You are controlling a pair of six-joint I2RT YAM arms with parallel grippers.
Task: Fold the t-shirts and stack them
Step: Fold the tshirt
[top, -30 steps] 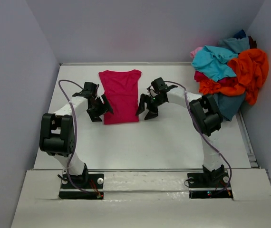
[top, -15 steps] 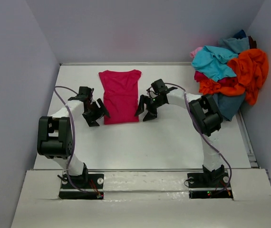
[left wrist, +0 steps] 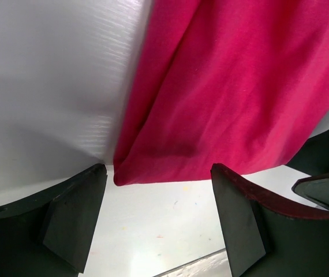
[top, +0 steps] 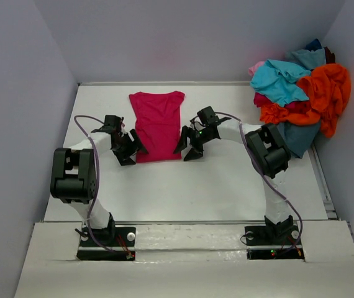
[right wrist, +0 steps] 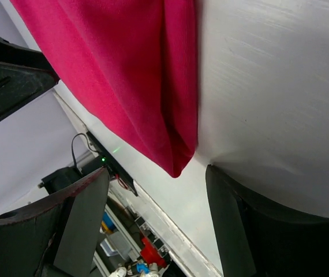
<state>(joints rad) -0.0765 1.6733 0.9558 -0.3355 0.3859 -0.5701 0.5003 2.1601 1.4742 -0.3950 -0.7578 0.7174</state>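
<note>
Left pincer [top: 130, 148] is spread wide, right at the near-left corner of the crimson t-shirt [top: 158, 124]. Wrist cam shows that corner btw the two fingers, nothing clamped. Right pincer [top: 187, 148] same deal: wide open, near-right corner of the shirt btw its fingers, not pinched. Can't tell if any fingertips touch the desk [top: 214, 186] tbh. Shirt lies flat toward the far side of the desk, a bit left of centre, wider end away from the arms, long sides doubled over w/ rounded fold edges. Heap of other t-shirts [top: 301, 93] (orange, turquoise, pink, dark blue etc) sits rumpled in the far right corner, well apart from both pincers.
</note>
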